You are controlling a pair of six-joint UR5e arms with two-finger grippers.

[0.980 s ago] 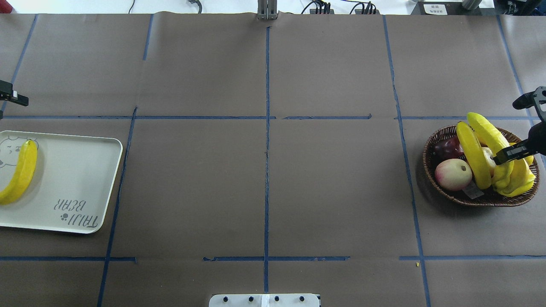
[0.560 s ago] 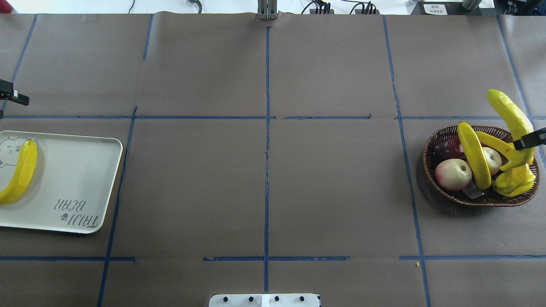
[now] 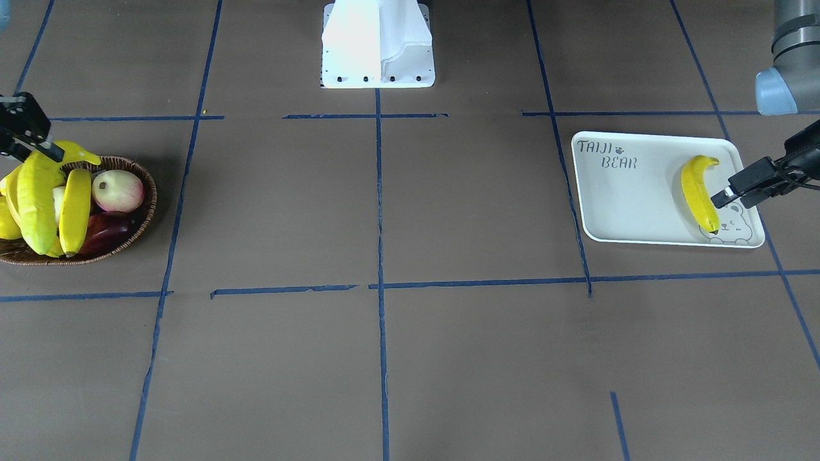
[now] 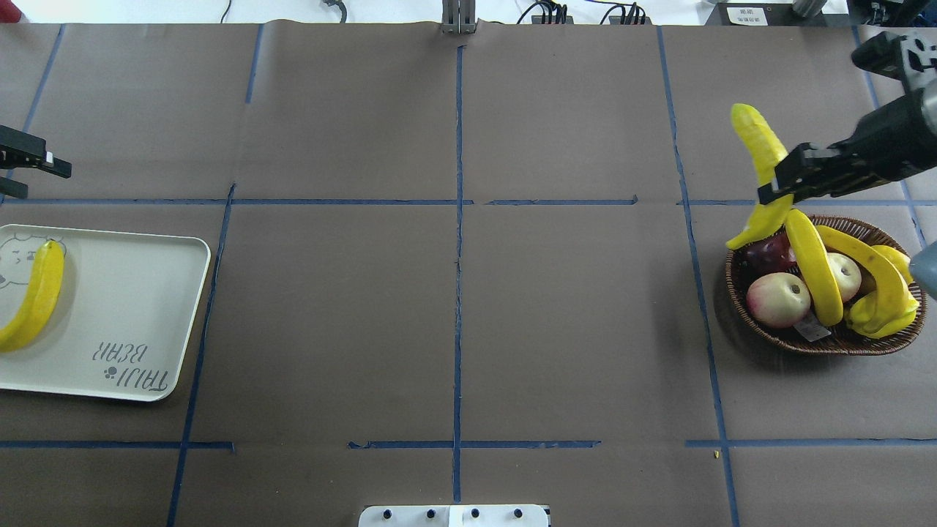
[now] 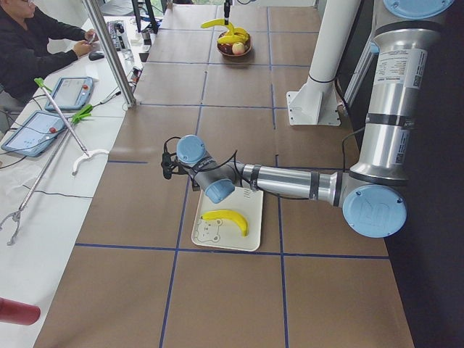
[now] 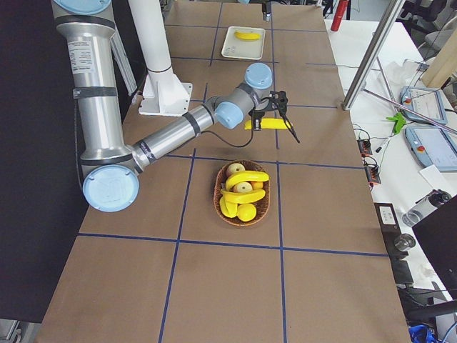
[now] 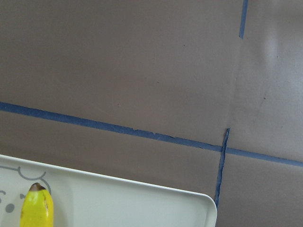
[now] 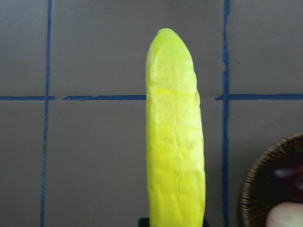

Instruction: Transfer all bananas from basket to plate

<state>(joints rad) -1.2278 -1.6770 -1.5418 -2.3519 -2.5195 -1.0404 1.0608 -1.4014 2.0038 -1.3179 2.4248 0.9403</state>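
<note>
My right gripper [image 4: 778, 181] is shut on a long yellow banana [image 4: 760, 143] and holds it in the air over the far left rim of the brown wicker basket [image 4: 738, 296]. The right wrist view shows this banana [image 8: 175, 142] pointing away from the gripper. Two more bananas [image 4: 812, 267] [image 4: 871, 263] lie in the basket. One banana [image 4: 33, 300] lies on the white TAIJI BEAR plate [image 4: 124, 307] at the far left. My left gripper [image 4: 44, 179] is open and empty just beyond the plate's far corner. The left wrist view shows the banana's tip [image 7: 37, 208].
The basket also holds a pink-white peach [image 4: 777, 298], a pale apple [image 4: 845, 274], a dark red fruit [image 4: 768, 256] and a ridged yellow starfruit-like fruit [image 4: 886, 311]. Brown paper with blue tape lines [image 4: 457, 219] covers the table between basket and plate.
My right gripper has lifted the banana out of the basket and carried it up and to the left. The left gripper has barely moved.
</note>
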